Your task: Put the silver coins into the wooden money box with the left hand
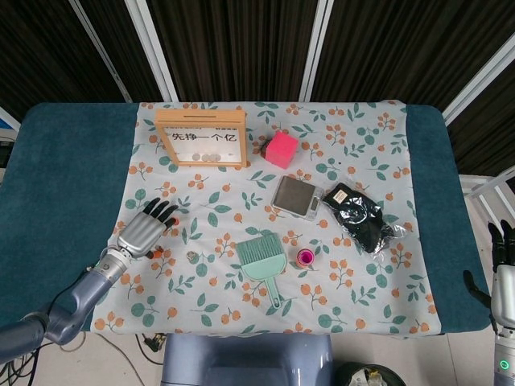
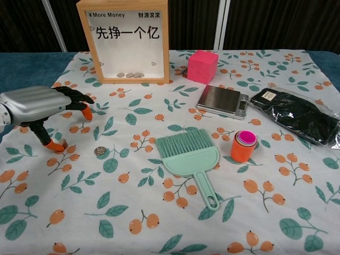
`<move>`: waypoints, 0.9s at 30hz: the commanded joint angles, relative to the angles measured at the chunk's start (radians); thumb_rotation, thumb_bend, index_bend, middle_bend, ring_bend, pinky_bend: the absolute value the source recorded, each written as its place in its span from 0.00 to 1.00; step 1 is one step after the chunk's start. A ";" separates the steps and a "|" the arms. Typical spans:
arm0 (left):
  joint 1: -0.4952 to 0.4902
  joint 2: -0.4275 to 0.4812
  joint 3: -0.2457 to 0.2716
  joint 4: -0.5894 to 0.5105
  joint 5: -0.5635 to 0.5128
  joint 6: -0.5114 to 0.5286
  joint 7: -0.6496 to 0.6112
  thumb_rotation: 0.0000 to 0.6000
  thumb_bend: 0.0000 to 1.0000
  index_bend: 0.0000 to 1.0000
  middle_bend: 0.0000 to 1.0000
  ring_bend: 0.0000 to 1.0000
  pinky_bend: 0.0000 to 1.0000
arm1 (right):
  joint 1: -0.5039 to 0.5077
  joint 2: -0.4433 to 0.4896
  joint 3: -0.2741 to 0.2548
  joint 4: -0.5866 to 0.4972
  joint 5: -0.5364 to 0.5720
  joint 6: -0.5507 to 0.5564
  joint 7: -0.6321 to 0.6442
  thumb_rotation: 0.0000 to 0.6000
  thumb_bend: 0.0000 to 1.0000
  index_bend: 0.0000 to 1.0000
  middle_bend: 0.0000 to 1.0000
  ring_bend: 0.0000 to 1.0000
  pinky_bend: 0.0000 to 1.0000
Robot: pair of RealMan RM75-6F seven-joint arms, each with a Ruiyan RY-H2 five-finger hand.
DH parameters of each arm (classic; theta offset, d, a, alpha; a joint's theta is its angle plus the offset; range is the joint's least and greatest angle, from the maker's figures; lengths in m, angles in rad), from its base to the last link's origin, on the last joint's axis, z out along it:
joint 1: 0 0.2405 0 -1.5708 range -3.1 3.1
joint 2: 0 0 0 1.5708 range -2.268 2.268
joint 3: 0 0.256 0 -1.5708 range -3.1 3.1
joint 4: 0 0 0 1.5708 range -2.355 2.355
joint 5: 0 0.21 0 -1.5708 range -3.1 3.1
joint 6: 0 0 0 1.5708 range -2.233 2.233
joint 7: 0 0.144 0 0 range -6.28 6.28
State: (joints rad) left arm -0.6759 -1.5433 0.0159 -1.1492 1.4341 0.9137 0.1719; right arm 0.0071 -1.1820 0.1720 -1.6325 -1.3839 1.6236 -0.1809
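The wooden money box (image 1: 201, 138) (image 2: 125, 40) stands upright at the back left of the flowered cloth, with several coins lying on its floor behind the clear front. One silver coin (image 2: 99, 151) (image 1: 191, 256) lies loose on the cloth. A second silver coin (image 2: 65, 143) is tipped up on its edge just right of my left thumb tip, partly hidden by it. My left hand (image 1: 145, 229) (image 2: 42, 103) hovers low over the cloth's left side, its fingers spread and pointing toward the box, holding nothing. My right hand (image 1: 500, 251) shows only at the right edge of the head view, off the table and empty.
A pink cube (image 2: 203, 66) sits right of the box. A silver scale (image 2: 222, 101) and a black bag (image 2: 297, 114) lie at the right. A green hand brush (image 2: 190, 156) and a stack of orange and pink cups (image 2: 244, 145) occupy the middle.
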 commanded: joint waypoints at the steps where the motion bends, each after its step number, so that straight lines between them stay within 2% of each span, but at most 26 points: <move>1: 0.003 -0.002 0.001 0.003 0.001 0.000 -0.002 1.00 0.03 0.33 0.07 0.00 0.00 | 0.000 0.000 0.001 0.000 0.002 0.000 0.002 1.00 0.36 0.06 0.02 0.00 0.00; 4: 0.007 -0.003 0.004 0.006 0.009 0.008 -0.008 1.00 0.04 0.42 0.08 0.00 0.00 | 0.000 0.001 0.003 0.000 0.005 -0.002 0.005 1.00 0.36 0.06 0.02 0.00 0.00; 10: 0.014 0.000 0.010 0.010 0.016 0.008 -0.019 1.00 0.18 0.56 0.09 0.00 0.00 | 0.000 0.002 0.003 -0.002 0.008 -0.005 0.008 1.00 0.36 0.06 0.02 0.00 0.00; 21: 0.017 0.011 0.006 -0.011 -0.010 -0.025 0.016 1.00 0.34 0.58 0.10 0.00 0.00 | 0.000 0.003 0.002 -0.003 0.005 -0.004 0.007 1.00 0.36 0.06 0.02 0.00 0.00; 27: 0.016 0.021 0.001 -0.037 -0.014 -0.034 -0.002 1.00 0.54 0.63 0.13 0.00 0.00 | -0.001 0.004 0.003 -0.004 0.007 -0.003 0.009 1.00 0.36 0.06 0.02 0.00 0.00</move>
State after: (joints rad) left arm -0.6597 -1.5263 0.0180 -1.1838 1.4203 0.8821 0.1586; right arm 0.0067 -1.1782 0.1749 -1.6361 -1.3773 1.6202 -0.1716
